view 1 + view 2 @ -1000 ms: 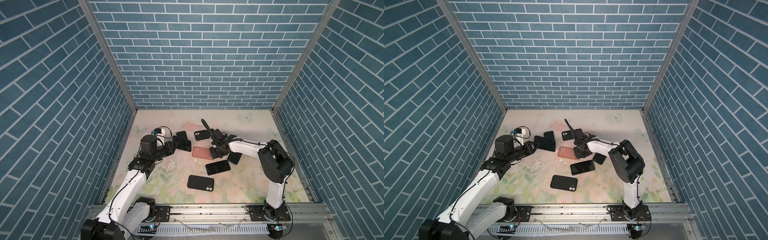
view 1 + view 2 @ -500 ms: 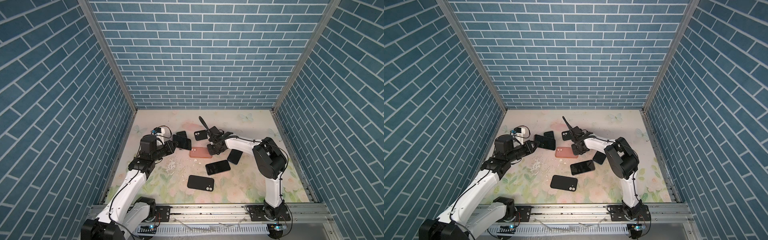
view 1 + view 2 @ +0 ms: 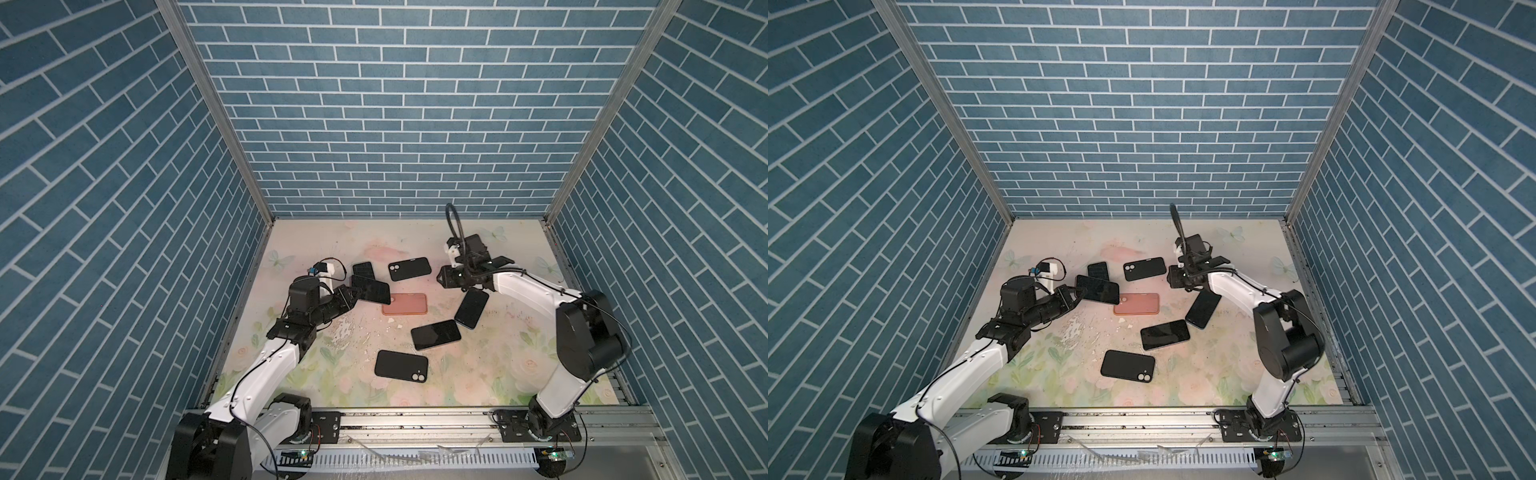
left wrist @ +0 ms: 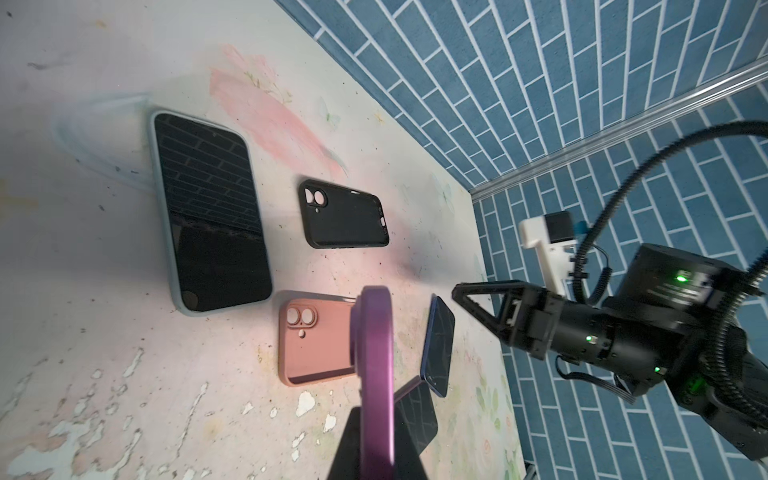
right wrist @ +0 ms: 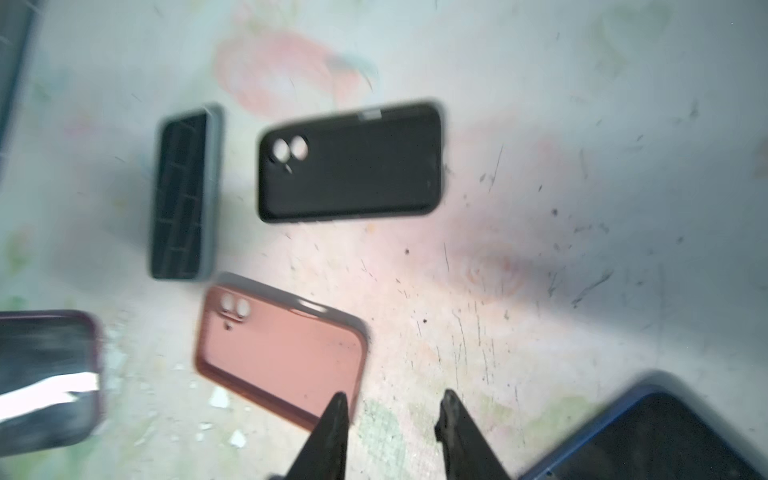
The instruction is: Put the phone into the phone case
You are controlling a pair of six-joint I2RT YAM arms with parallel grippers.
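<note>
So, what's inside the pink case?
Nothing: the pink case lies empty, floor bare. The phone held by the left gripper hides one corner in a top view.

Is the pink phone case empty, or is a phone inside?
Empty: the pink case shows its bare inside and open camera holes.

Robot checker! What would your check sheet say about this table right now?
Surface: flowery mat, paint flaked midway.
Job's things: purple phone held up; pink case empty, flat.
Clutter: black case; front case, inside up; pale-cased phone; blue phone; dark phone.
Grippers: left gripper shut on purple phone; right gripper open, empty.
Cables: black hose arches over right wrist; thin wires by left wrist.
Surroundings: blue brick walls; metal rail in front.
</note>
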